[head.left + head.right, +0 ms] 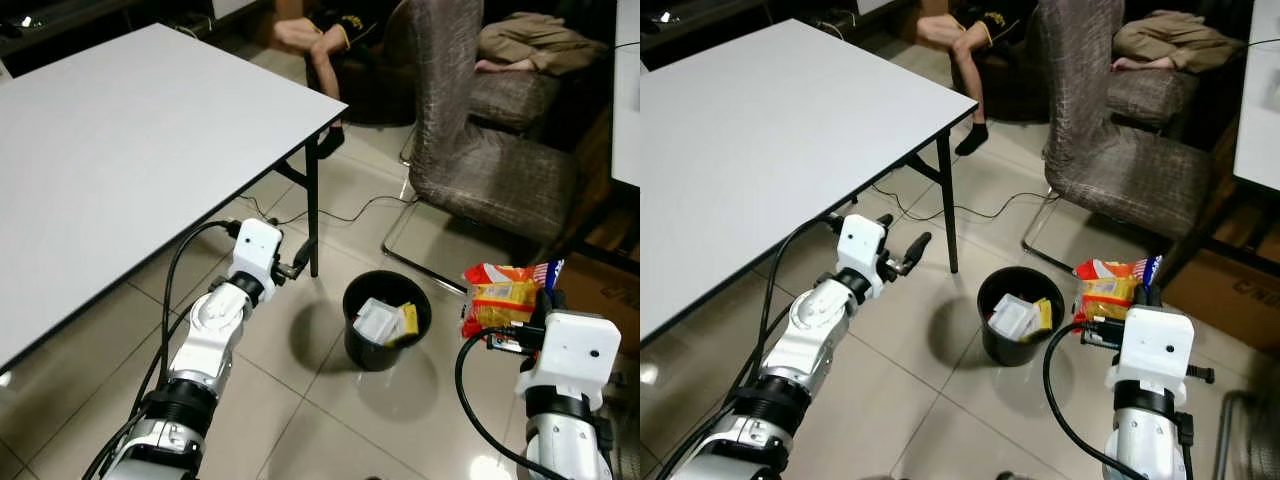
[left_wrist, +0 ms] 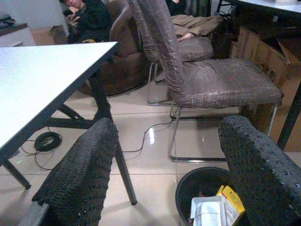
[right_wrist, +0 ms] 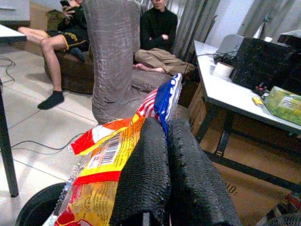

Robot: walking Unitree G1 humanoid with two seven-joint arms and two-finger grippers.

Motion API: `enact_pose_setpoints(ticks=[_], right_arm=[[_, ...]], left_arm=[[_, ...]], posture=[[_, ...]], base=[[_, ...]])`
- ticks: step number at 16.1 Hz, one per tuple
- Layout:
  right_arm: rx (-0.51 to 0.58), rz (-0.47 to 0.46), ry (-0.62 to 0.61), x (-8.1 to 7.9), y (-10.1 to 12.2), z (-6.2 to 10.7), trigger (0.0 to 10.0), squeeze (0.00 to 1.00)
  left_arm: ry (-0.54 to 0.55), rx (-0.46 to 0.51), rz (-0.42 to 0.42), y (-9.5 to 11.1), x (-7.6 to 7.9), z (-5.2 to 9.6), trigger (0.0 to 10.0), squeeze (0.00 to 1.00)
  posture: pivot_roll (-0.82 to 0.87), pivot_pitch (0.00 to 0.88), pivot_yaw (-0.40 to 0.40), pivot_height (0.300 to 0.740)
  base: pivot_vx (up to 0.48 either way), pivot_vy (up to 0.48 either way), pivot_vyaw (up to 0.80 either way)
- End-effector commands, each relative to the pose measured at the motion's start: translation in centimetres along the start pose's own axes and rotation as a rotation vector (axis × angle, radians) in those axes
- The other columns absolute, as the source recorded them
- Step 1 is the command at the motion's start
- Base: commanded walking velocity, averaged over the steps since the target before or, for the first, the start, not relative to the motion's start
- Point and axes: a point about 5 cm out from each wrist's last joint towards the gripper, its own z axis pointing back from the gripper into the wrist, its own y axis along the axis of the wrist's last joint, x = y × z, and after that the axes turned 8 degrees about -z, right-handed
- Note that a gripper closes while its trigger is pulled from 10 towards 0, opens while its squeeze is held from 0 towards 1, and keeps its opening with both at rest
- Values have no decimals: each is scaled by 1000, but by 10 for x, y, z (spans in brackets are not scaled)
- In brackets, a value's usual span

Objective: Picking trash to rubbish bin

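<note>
A black round rubbish bin (image 1: 386,320) stands on the tiled floor and holds white and yellow wrappers (image 1: 385,321). My right gripper (image 1: 545,300) is shut on a red, yellow and blue snack bag (image 1: 503,296), held in the air to the right of the bin, well above its rim. The right wrist view has the bag (image 3: 113,160) pinched between the closed fingers (image 3: 188,188), with the bin's rim (image 3: 35,205) below. My left gripper (image 1: 300,258) is open and holds nothing, left of the bin near the table leg (image 1: 313,205). The bin (image 2: 207,197) lies between its fingers (image 2: 84,174) in the left wrist view.
A white table (image 1: 110,150) fills the left. A grey patterned chair (image 1: 480,150) with a metal frame stands behind the bin, and a black cable (image 1: 345,212) runs over the floor. People sit on a sofa (image 3: 66,33) further back. A cardboard box (image 1: 1230,290) is at the right.
</note>
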Motion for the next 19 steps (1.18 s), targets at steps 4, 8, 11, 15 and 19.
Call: enact_pose_setpoints(ticks=[4, 8, 11, 15, 19], right_arm=[[-3, 4, -29, 3, -1, 2, 10000, 0], [-15, 1, -29, 1, -2, 4, 10000, 0], [-20, 2, -27, 1, -3, 5, 10000, 0], [-25, 2, -19, -1, -4, 4, 10000, 0], [-24, 1, 0, -3, -5, 4, 10000, 0]], left_arm=[[-16, -15, 4, -3, 1, 3, 10000, 0], [-27, -21, 1, -3, 2, 3, 10000, 0], [-31, -28, 0, -5, 3, 4, 10000, 0], [-46, -35, 5, -6, 6, 5, 10000, 0], [-51, -40, 17, -7, 8, 5, 10000, 0]], posture=[[67, 131, 18, 740], [66, 134, 22, 740], [65, 136, 23, 740], [65, 136, 23, 740], [65, 137, 18, 740]], base=[[480, 0, -105], [428, 0, -733], [356, 0, -800], [0, 0, -775], [0, 0, -175]])
